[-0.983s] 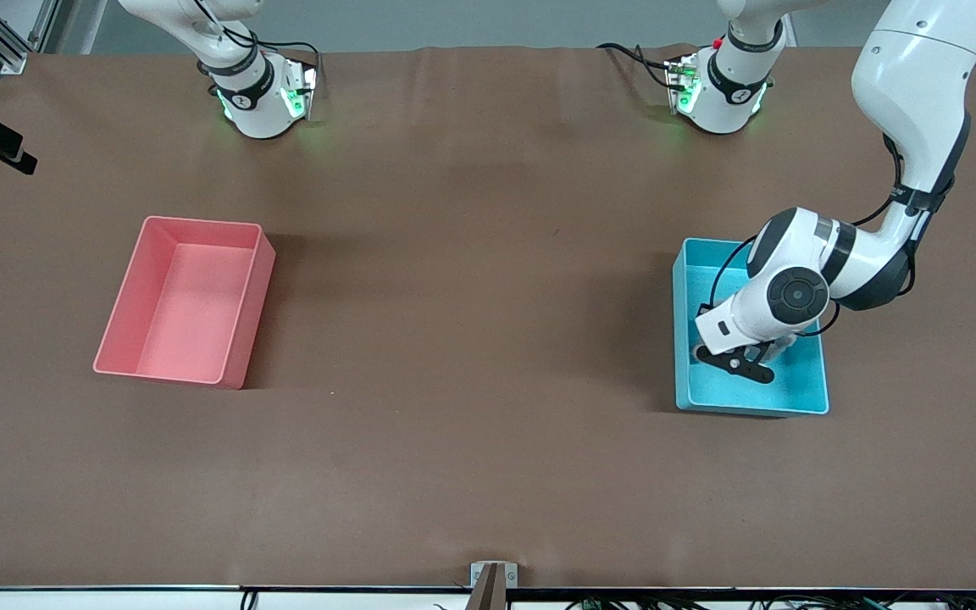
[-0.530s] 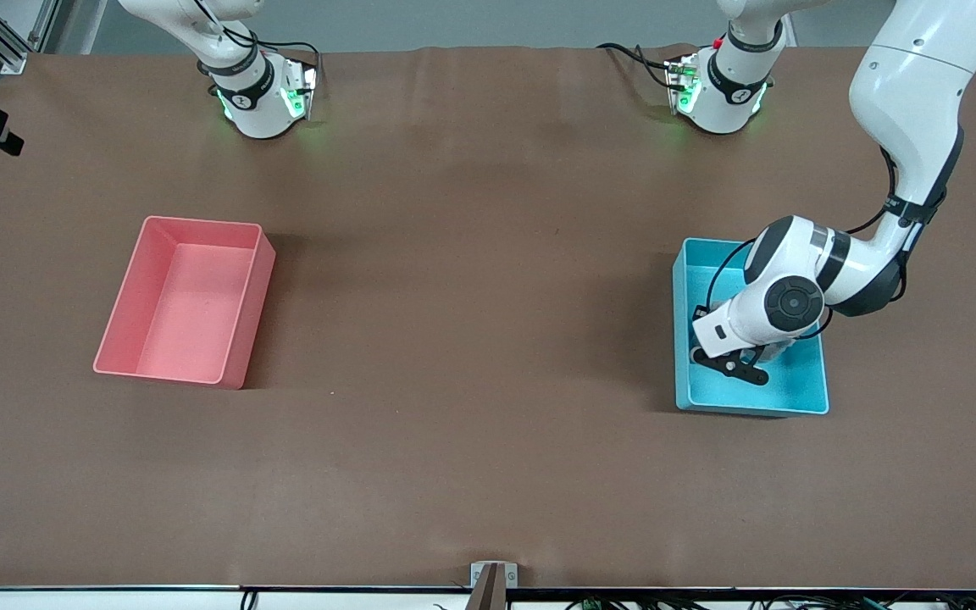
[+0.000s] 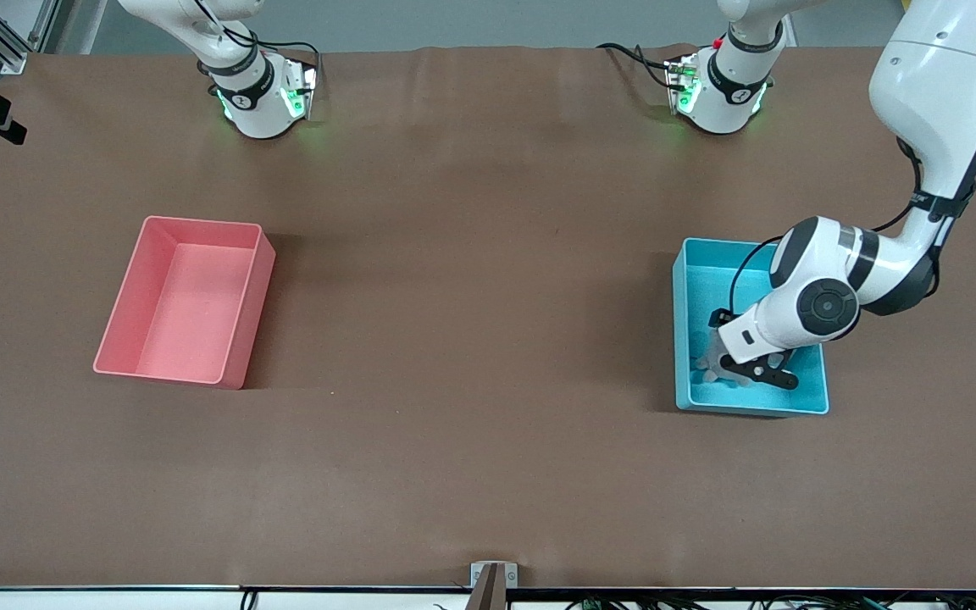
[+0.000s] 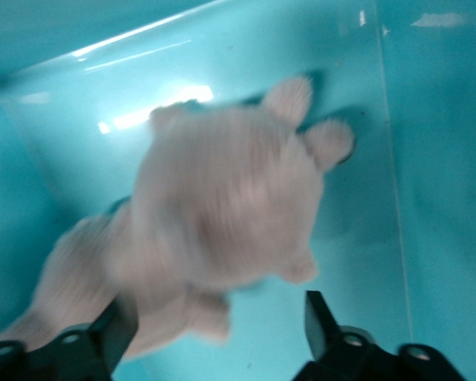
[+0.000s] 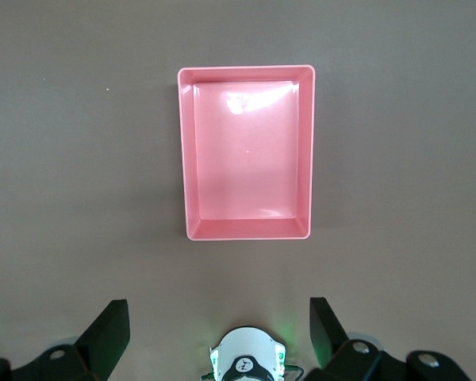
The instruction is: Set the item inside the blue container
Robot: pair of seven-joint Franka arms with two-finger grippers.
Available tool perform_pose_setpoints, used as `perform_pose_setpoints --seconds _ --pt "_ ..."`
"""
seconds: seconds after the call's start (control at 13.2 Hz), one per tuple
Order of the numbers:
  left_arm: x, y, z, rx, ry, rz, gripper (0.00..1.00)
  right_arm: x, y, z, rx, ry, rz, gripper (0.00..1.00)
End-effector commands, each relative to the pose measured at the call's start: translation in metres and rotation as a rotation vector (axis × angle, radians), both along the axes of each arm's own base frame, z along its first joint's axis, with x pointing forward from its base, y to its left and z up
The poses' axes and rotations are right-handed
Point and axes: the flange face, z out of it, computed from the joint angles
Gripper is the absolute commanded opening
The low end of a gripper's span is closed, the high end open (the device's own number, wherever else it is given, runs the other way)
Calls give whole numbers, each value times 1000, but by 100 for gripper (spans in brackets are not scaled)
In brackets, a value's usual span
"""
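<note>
A grey-beige plush toy (image 3: 711, 364) (image 4: 222, 206) lies on the floor of the blue container (image 3: 681, 322) (image 4: 436, 198), in the half nearer the front camera. My left gripper (image 3: 757, 370) (image 4: 216, 329) hangs low over that bin, just above the toy, open. One of the toy's limbs lies by one finger, and the jaws stand wide apart without clamping it. My right gripper (image 5: 218, 333) is open with nothing in it, held high over the right arm's end of the table, and its fingers show at the far left edge of the front view.
An empty pink bin (image 3: 187, 301) (image 5: 246, 151) stands toward the right arm's end of the brown table. The two arm bases (image 3: 255, 97) (image 3: 721, 89) stand along the table's edge farthest from the front camera.
The left hand has shifted toward the left arm's end of the bin. The plush toy, earlier hidden under the hand, now shows lying loose on the bin's floor.
</note>
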Motion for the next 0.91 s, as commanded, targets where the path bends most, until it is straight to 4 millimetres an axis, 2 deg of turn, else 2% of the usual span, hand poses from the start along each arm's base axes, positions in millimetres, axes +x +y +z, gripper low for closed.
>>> perform_pose_setpoints --seconds 0.0,0.38,0.76,0.83 --pt "-8 -13 61 51 -22 -20 100 -1 -4 -1 12 -8 0 100" --pt "-15 -28 186 7 -48 70 100 8 -13 -8 2 -5 2 100" --pt "-57 -33 290 -30 -151 142 100 12 -13 -6 -2 -38 57 100" --pt "-63 -28 304 -39 -169 165 100 12 -12 -5 -1 -41 57 100"
